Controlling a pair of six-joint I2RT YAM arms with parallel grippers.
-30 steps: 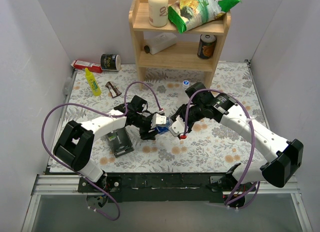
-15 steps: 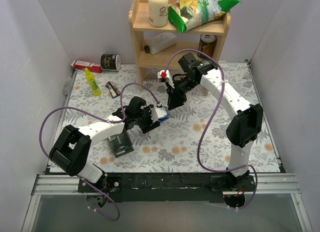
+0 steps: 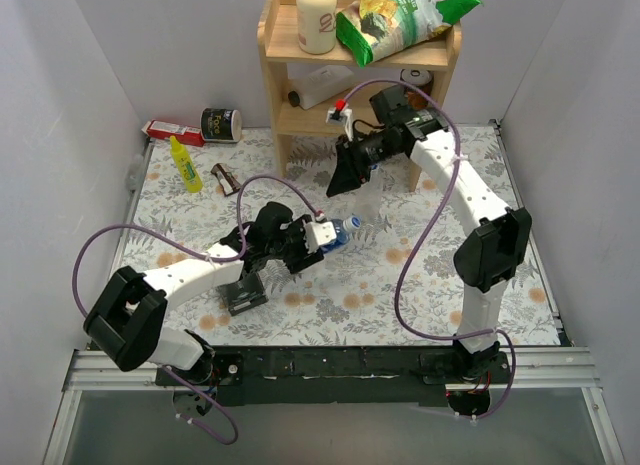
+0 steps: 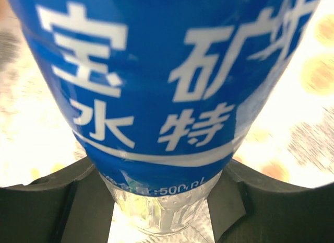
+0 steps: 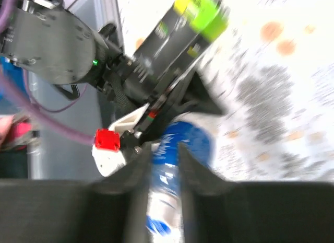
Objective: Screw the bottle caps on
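Observation:
The blue-labelled clear bottle (image 3: 337, 232) lies across the mat's middle, neck pointing right. A blue cap (image 3: 352, 223) sits on its neck. My left gripper (image 3: 318, 238) is shut on the bottle's lower body. In the left wrist view the label (image 4: 156, 70) fills the frame, with the fingers (image 4: 62, 201) at its sides. My right gripper (image 3: 342, 178) hangs high above, near the shelf, apart from the bottle. Its fingers (image 5: 140, 164) stand a narrow gap apart with nothing between them. Below them, blurred, show the bottle (image 5: 166, 196) and its cap (image 5: 160, 226). The plain bottle shows faintly just below my right gripper; the second cap is not visible.
A wooden shelf (image 3: 283, 80) at the back holds two white bottles (image 3: 316, 17), a green snack bag (image 3: 400, 15) and a can. A yellow squeeze bottle (image 3: 185, 163), a tin (image 3: 221, 125) and a red box (image 3: 168, 131) lie back left. A black box (image 3: 238, 287) lies near the left arm.
My right gripper has left the bottle's neck, risen and swung back toward the shelf. My left gripper has kept hold of the bottle and shifted it slightly back.

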